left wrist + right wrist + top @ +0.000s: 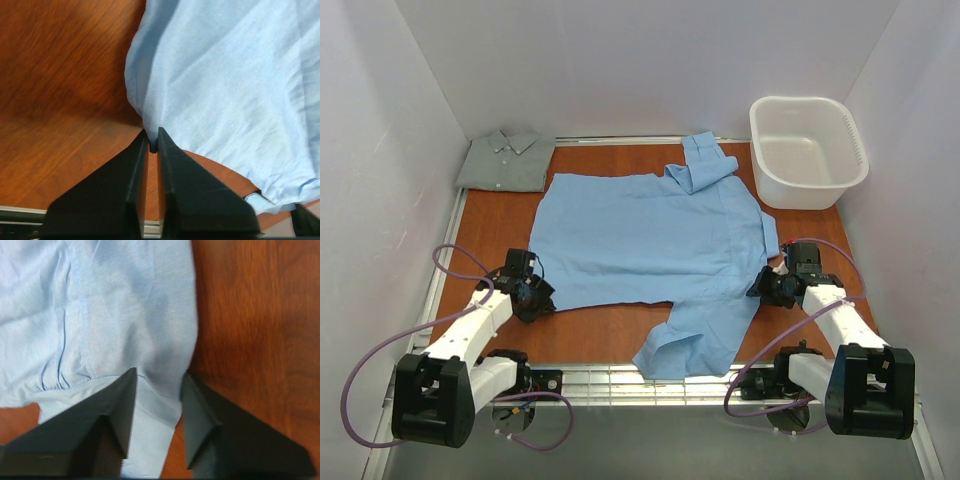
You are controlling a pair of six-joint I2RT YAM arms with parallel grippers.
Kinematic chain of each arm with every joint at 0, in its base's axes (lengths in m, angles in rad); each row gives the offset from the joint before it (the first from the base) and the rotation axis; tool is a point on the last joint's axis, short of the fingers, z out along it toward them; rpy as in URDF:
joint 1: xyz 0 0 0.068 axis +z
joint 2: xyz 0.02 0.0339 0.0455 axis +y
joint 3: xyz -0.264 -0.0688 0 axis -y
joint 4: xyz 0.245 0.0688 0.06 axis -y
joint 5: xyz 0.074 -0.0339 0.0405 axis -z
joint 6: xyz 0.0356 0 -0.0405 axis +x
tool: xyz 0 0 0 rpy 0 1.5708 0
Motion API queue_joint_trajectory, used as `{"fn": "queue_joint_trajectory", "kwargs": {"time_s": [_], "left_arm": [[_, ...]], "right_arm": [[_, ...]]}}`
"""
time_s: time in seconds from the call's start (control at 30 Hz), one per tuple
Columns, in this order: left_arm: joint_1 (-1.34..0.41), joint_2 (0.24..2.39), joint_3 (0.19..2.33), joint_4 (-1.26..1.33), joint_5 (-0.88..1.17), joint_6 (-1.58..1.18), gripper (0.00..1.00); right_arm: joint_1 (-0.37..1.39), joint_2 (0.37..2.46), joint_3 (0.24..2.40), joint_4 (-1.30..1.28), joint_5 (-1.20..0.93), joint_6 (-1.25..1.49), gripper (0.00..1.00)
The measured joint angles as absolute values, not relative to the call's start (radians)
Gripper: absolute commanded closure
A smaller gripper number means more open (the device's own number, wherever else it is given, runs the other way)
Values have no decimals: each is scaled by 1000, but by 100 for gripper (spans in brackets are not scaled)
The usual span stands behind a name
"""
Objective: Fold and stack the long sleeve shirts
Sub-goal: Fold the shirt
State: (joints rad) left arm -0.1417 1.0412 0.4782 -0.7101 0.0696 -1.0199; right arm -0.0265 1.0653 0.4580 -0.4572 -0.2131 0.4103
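Observation:
The light sky-blue shirt (650, 235) lies spread flat on the wooden table, one sleeve folded at the back and one trailing toward the front edge. My left gripper (542, 297) is at its near-left hem corner; in the left wrist view my gripper (153, 142) is shut on the edge of the blue cloth (225, 75). My right gripper (763, 287) is at the shirt's right edge; in the right wrist view it (159, 382) is open, with a flap of the blue cloth (100, 305) lying between its fingers. The grey-green shirt (507, 160) lies folded at the back left corner.
A white plastic basket (807, 150) stands at the back right, close to the blue shirt's folded sleeve. White walls enclose the table (500, 230) on three sides. A metal rail (620, 380) runs along the front edge under the trailing sleeve.

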Motion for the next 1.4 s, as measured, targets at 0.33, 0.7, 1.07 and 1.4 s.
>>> {"fn": "queue_joint_trajectory", "kwargs": {"time_s": [0.33, 0.7, 1.07, 1.4], "left_arm": [[-144, 999, 573, -777, -31, -976, 100], [-147, 881, 722, -950, -114, -942, 100], [-148, 1124, 806, -880, -155, -870, 98], [-148, 1347, 855, -753, -193, -808, 89]], "right_arm": [[-26, 1013, 501, -530, -208, 382, 99], [-26, 904, 593, -670, -222, 350, 99], [-24, 1089, 779, -661, -225, 334, 99], [-24, 1274, 797, -581, -239, 327, 92]]}}
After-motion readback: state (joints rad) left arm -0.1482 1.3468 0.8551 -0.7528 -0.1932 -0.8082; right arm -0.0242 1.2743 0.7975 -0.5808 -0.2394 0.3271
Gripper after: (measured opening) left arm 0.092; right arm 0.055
